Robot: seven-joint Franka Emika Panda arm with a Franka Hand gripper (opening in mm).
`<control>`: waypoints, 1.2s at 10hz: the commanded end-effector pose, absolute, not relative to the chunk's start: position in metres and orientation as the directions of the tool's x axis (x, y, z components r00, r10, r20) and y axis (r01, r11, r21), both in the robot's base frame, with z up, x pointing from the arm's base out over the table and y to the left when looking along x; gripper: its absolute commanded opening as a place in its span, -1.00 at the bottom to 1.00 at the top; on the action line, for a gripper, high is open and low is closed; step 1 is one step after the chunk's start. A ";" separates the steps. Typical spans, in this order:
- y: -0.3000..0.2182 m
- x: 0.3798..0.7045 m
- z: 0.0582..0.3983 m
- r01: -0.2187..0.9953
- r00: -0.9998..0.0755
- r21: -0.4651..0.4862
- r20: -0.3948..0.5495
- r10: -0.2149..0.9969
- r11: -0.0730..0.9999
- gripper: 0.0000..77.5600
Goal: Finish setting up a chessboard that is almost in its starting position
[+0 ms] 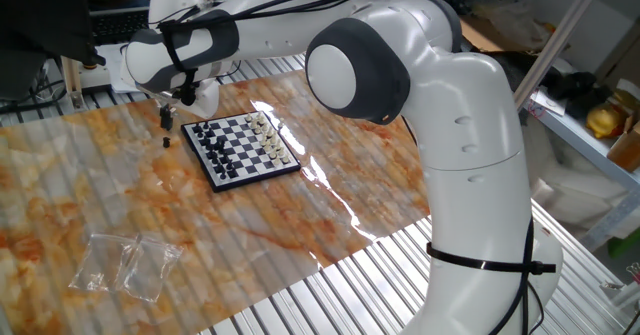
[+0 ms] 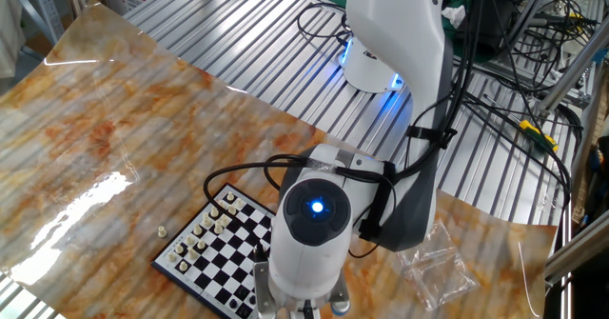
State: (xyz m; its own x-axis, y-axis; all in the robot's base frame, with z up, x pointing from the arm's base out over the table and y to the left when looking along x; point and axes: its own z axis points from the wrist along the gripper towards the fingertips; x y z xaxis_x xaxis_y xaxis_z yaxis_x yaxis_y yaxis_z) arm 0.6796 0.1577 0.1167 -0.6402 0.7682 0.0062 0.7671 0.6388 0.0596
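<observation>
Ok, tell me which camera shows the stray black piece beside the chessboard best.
One fixed view: the black piece stands clear on the mat left of the chessboard, just below the gripper. In the other fixed view the arm hides that side of the board; only a loose white piece shows.
</observation>
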 end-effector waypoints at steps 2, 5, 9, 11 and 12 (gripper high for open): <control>0.164 0.688 0.107 0.769 -0.635 0.076 -0.026 0.772 0.635 -1.00; 0.166 0.691 0.103 0.768 -0.634 0.078 -0.040 0.772 0.635 -1.00; 0.167 0.694 0.102 0.771 -0.631 0.075 -0.045 0.775 0.632 -1.00; 0.167 0.695 0.102 0.769 -0.634 0.072 -0.046 0.772 0.635 -1.00; 0.168 0.695 0.100 0.766 -0.637 0.072 -0.044 0.770 0.638 -1.00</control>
State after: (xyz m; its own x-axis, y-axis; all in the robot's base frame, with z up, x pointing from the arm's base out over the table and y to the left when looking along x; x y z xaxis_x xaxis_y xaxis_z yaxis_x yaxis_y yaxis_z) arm 0.6796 0.1577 0.1167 -0.6401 0.7682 0.0062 0.7671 0.6387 0.0596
